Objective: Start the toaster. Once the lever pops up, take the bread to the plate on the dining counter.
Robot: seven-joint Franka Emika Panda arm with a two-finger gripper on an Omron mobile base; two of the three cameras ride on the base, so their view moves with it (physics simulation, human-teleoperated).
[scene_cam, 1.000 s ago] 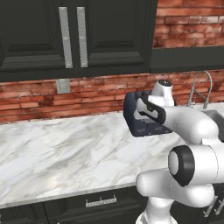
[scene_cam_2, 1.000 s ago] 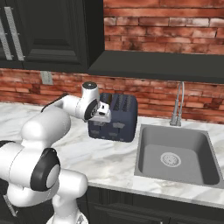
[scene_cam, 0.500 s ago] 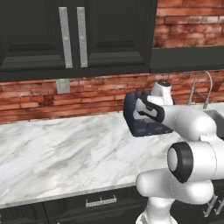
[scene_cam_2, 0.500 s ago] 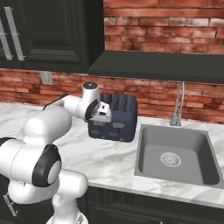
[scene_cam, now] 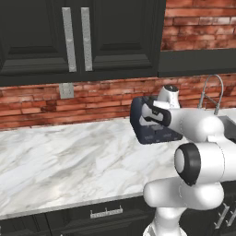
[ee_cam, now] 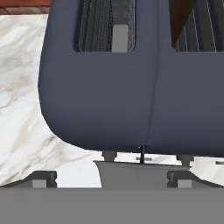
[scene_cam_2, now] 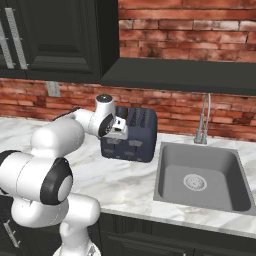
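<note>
One toaster [scene_cam_2: 131,135] (four slots in its top), one sink [scene_cam_2: 202,178], one faucet [scene_cam_2: 203,123], one wall outlet [scene_cam: 66,90], two upper cabinet handles [scene_cam: 69,39]

Pretty flat, even rendered lighting everywhere, no obvious light source and no glare. The marble worktop [scene_cam: 69,161] is bright, the upper cabinets [scene_cam: 73,37] nearly black with little detail. No visible shadow under the toaster [scene_cam_2: 131,136]. Base views look a bit soft and pixelated; the hand view is sharp, no edge distortion.
</note>
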